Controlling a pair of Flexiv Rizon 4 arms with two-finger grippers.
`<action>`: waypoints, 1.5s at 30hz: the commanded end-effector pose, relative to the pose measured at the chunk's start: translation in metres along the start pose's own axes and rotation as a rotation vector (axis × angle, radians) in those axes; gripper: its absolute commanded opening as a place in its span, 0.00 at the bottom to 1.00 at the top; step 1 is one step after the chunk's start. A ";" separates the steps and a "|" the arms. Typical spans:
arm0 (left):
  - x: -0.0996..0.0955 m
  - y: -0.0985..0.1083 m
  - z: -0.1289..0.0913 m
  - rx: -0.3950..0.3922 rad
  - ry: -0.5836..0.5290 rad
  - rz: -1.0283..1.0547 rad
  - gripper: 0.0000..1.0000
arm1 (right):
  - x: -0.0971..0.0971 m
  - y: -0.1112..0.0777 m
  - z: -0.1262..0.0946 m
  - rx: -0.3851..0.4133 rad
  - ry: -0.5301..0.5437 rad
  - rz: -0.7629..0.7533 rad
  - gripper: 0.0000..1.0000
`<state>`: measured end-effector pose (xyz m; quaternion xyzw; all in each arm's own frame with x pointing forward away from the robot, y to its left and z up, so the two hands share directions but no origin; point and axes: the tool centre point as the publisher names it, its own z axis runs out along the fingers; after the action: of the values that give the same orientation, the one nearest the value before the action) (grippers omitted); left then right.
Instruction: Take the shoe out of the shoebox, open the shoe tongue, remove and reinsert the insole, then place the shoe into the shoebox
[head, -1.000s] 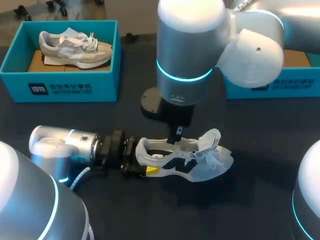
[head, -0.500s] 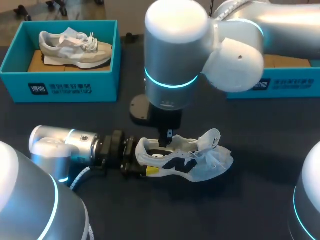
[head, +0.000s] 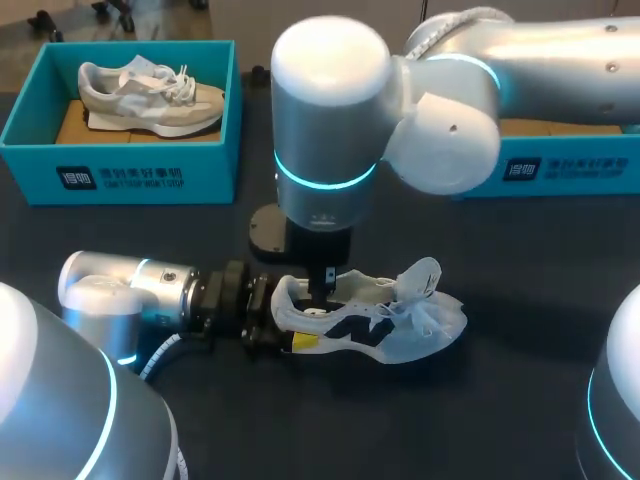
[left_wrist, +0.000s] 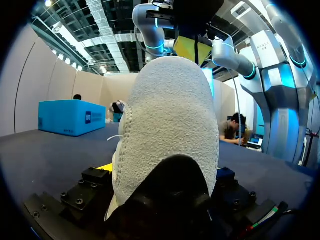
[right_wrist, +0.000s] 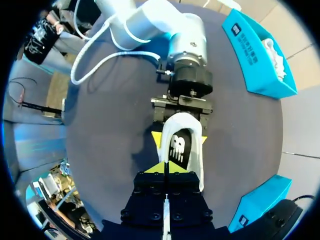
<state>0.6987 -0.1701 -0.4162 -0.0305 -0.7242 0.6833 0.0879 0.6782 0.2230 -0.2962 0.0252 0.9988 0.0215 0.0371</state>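
A white and black shoe (head: 385, 325) lies on the dark table, toe pointing right, its tongue pulled up. My left gripper (head: 290, 318) comes in from the left and is shut on the heel (left_wrist: 170, 125), one yellow-tipped finger on each side (right_wrist: 157, 140). My right gripper (head: 325, 288) points straight down into the shoe's opening just ahead of the heel collar. Its yellow tips (right_wrist: 165, 169) are pressed together above the black insole (right_wrist: 179, 145). I cannot tell whether they pinch the insole.
A teal shoebox (head: 120, 175) at the back left holds a second, beige shoe (head: 150, 95). Another teal shoebox (head: 560, 165) stands at the back right, partly behind my right arm. Bare table lies in front of the shoe.
My right arm has swung left and its gripper has sunk from above the middle of the shoe into the shoe's opening near the heel. The left arm and the shoe stay put.
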 end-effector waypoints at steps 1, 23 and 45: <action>-0.001 0.009 -0.002 0.009 -0.001 0.001 0.00 | -0.001 0.008 0.019 0.007 -0.010 -0.011 0.00; -0.001 0.009 -0.002 0.009 -0.001 0.001 0.00 | -0.022 -0.004 0.054 0.040 -0.047 -0.021 0.00; -0.001 0.009 -0.002 0.009 -0.001 0.001 0.00 | -0.035 -0.033 0.092 0.053 -0.034 0.030 0.00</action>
<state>0.6987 -0.1701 -0.4162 -0.0304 -0.7242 0.6833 0.0879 0.7189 0.1963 -0.3871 0.0412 0.9978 -0.0077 0.0514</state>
